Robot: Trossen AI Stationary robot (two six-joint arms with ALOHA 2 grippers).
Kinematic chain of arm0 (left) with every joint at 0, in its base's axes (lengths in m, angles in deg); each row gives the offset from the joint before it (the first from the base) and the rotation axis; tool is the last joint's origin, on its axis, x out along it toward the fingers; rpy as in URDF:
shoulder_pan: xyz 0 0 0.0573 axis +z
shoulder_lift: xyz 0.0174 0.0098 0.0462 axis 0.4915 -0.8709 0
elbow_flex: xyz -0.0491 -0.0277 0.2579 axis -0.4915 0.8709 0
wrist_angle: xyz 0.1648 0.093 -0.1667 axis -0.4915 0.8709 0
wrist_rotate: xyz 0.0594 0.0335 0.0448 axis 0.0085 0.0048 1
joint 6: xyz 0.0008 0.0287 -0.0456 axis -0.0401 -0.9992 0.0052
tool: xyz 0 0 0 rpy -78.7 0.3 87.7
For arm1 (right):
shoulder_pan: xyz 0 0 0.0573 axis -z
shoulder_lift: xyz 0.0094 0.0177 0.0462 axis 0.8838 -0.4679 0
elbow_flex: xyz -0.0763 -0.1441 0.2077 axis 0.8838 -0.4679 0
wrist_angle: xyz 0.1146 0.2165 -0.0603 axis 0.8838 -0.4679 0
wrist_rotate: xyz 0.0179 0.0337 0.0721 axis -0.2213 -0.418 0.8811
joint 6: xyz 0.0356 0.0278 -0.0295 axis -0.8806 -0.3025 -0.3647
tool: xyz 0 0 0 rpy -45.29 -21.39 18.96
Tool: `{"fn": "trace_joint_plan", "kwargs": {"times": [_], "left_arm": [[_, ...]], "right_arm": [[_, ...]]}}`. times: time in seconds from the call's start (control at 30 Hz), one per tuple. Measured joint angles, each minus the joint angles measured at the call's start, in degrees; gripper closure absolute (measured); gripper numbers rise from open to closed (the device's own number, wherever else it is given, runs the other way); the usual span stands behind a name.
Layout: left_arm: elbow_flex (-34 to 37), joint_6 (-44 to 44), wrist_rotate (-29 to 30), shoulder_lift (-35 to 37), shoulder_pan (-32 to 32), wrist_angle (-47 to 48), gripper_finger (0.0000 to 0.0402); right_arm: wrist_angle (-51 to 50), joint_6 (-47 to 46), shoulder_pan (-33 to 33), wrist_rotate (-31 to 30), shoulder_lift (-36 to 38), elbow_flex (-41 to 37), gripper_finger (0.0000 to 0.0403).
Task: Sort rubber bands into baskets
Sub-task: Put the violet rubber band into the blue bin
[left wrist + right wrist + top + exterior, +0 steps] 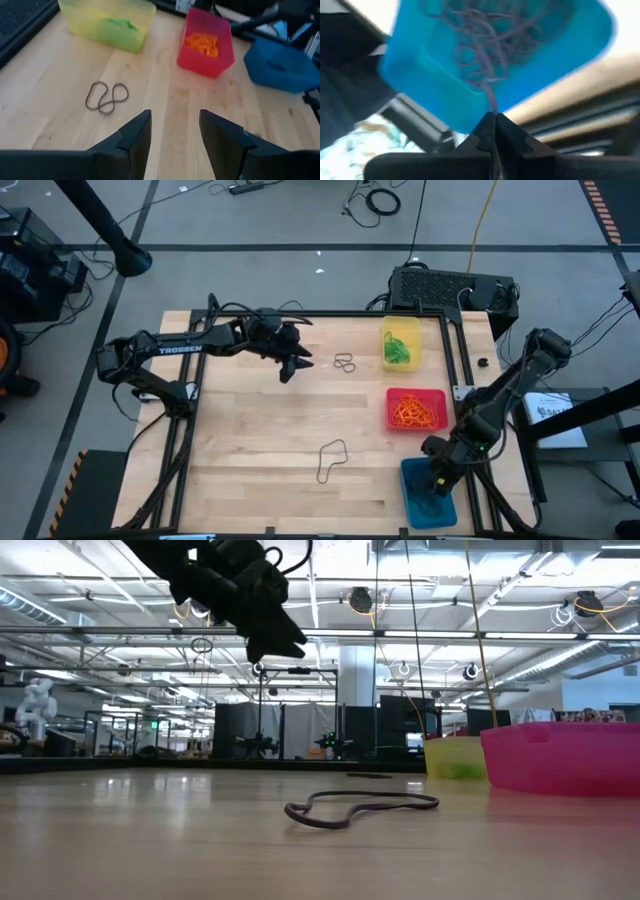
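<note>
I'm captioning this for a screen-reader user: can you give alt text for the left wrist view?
The left claw hangs open above the wooden table, near a dark rubber band lying twisted. Beyond stand a yellow basket of green bands, a red basket of orange ones, and a blue basket.

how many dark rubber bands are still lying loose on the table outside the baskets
2 loose groups: a twisted dark rubber band pair near the yellow basket, ahead of the open left end effector, and one long dark band mid-table. The pair may be one band or two.

Left arm (pixel 180 346) — reads "TROSSEN".
</note>
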Motion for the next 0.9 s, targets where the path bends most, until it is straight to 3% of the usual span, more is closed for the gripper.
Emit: {"fn": "trace_joint_plan", "kwargs": {"times": [0.17,0.37,0.6,0.73,0.9], "left_arm": [[0.0,0.2,0.0,0.0,0.0,-2.4,0.0229],[0.0,2.5,0.0,0.0,0.0,-3.2,0.0229],[0.0,5.5,0.0,0.0,-0.7,-2.4,0.0229],[0.0,6.1,0.0,0.0,-2.0,1.6,0.0229],[0.0,6.1,0.0,0.0,-4.2,10.7,0.0229]], "right_arm": [[2.9,0.1,1.6,-0.2,0.0,0.0,0.0379],[6.3,1.9,3.9,-1.2,0.0,0.0,0.0318],[6.8,11.9,7.8,-1.2,1.3,0.0,0.0251],[8.9,26.3,11.6,-5.8,1.4,0.0,0.0236],[20.3,61.4,14.8,-20.2,0.1,0.0,0.0234]]}}
